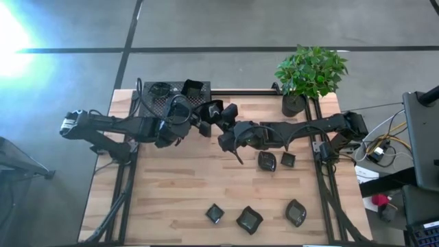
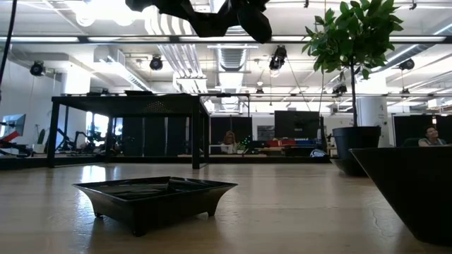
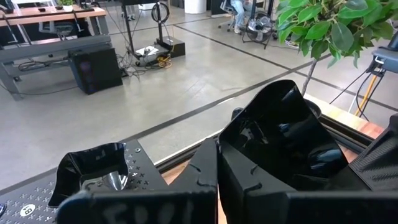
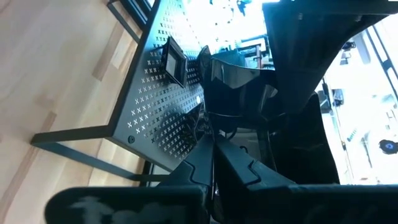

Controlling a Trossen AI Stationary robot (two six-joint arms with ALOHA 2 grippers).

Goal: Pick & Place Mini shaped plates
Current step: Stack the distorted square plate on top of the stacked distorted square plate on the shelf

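Glossy mini plate (image 3: 283, 140), clamped in the closed left tool (image 1: 206, 127), looks light, stiff, slippery: pinch its rim. Right tool (image 1: 230, 113), close by, grips another.

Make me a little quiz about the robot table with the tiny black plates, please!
1. How many mini plates lie on the wooden table?
2. True or false: the plant pot stands on the left arm's side.
3. What is the left gripper shut on? A) a leaf B) a glossy black plate C) nothing
Key: 1. Five. 2. False: the plant pot is on the right arm's side. 3. B.
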